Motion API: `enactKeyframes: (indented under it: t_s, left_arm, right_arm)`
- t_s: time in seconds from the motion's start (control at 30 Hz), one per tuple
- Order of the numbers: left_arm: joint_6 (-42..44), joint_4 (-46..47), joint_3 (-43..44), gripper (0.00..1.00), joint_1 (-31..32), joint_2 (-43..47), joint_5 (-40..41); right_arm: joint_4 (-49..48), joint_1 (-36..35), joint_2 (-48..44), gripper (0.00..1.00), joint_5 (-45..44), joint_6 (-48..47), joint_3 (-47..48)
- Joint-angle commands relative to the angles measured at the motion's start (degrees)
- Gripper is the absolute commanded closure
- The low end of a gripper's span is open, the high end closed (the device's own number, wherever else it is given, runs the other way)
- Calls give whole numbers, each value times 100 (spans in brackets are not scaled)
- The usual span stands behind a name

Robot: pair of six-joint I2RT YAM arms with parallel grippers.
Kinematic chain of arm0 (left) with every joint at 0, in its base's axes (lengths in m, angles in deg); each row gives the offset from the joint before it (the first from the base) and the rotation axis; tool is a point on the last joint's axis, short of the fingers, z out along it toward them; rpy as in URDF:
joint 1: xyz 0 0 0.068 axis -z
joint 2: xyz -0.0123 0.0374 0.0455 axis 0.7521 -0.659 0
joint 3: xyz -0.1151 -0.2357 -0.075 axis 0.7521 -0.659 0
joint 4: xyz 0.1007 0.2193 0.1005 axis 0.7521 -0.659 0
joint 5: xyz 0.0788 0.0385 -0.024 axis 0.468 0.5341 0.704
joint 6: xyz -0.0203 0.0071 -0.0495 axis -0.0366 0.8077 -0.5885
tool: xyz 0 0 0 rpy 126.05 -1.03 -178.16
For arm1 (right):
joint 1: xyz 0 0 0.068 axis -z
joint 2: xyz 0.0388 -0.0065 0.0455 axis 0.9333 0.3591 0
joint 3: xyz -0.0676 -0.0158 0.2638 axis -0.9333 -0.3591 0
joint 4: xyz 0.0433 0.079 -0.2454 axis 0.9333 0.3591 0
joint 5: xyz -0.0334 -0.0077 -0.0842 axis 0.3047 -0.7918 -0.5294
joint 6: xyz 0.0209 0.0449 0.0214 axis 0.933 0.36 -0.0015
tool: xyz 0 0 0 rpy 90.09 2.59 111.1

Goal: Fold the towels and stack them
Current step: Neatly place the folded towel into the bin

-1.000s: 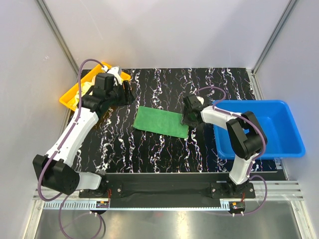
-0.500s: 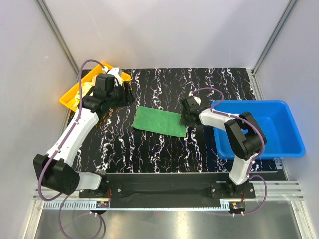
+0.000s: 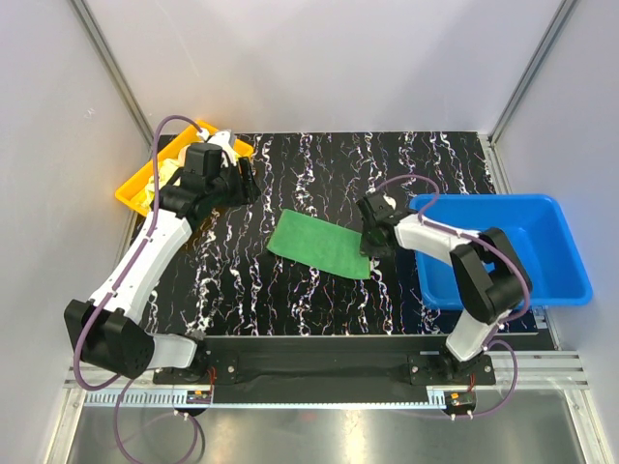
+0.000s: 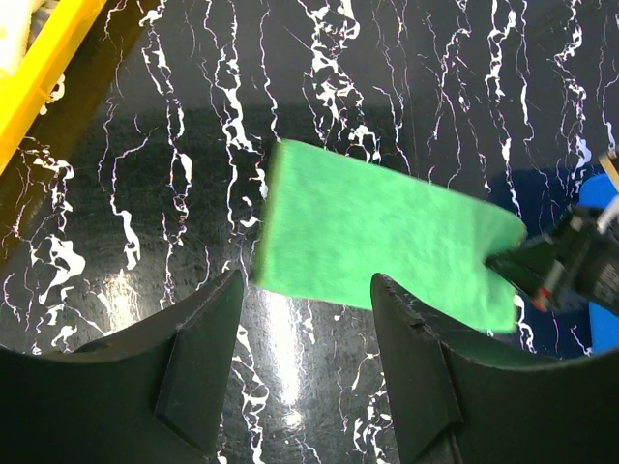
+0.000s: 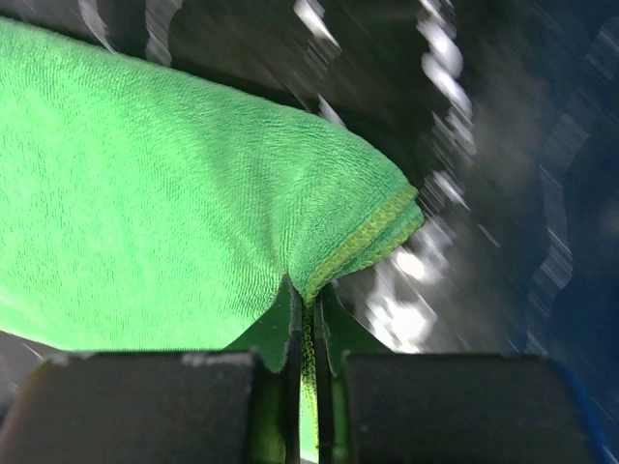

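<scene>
The right gripper (image 5: 305, 307) is closed tight on the right edge of the green towel (image 3: 319, 246), which lies mid-table, probably so that it can carry this edge over for a fold, while the left gripper (image 3: 244, 181) hangs partly open and empty beside the yellow tray (image 3: 135, 190).

Bright overhead light glared on the glossy table (image 4: 290, 333), while motion blur softened the green towel (image 4: 377, 242) and the right-wrist background.
</scene>
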Motion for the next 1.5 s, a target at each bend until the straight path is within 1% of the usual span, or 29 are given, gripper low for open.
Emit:
enactKeyframes:
  t_s: [0.0, 0.13, 0.23, 0.47, 0.53, 0.6, 0.63, 0.73, 0.77, 0.83, 0.87, 0.97, 1.0, 1.13, 1.23, 1.47]
  left_arm:
    - [-45, 238, 46, 39, -5, 69, 70]
    - [-53, 220, 56, 39, -5, 69, 52]
    - [-54, 238, 46, 39, -5, 95, 43]
    - [-62, 238, 55, 39, -5, 60, 26]
    - [-62, 238, 55, 39, -5, 60, 26]
    - [-62, 229, 64, 39, -5, 34, 26]
    - [-62, 212, 82, 39, -14, 33, 17]
    - [-80, 220, 117, 39, -14, -2, -36]
    - [-97, 212, 117, 39, -14, -10, -36]
    - [-141, 238, 91, 39, -14, -19, -44]
    - [-141, 246, 82, 39, -23, -28, -88]
    - [-141, 229, 152, 39, -14, -63, -159]
    - [-141, 220, 161, 39, -14, -98, -150]
    - [-141, 185, 170, 39, -14, -81, -97]
    - [-141, 211, 169, 39, -23, -11, -45]
    - [-150, 211, 187, 39, -23, -2, -88]
  right_arm:
    - [1487, -70, -644, 100, -450, -462, 164]
    - [2514, -17, -1039, 100, -766, -892, 672]
    - [2964, 114, -1250, 100, -776, -1077, 919]
    - [3580, 246, -1708, 100, -1013, -1428, 1412]
    - [3668, 430, -1848, 100, -961, -1622, 1569]
    - [3678, 632, -1971, 100, -891, -1788, 1606]
    - [3721, 877, -2059, 100, -803, -1859, 1658]
    - [3809, 1282, -2191, 100, -828, -2202, 1737]
    - [3827, 1623, -2218, 100, -837, -2272, 1764]
    - [3914, 1941, -2244, 100, -916, -2457, 1869]
    - [3906, 2230, -2244, 100, -986, -2510, 1887]
    - [3836, 2688, -2218, 100, -969, -2694, 1931]
    - [3810, 2942, -2209, 100, -1004, -2799, 1896]
    - [3616, 3515, -2113, 100, -1189, -3090, 1703]
    - [3363, 3927, -2095, 100, -1093, -3309, 1492]
    - [2966, 4209, -2069, 100, -1364, -3775, 1289]
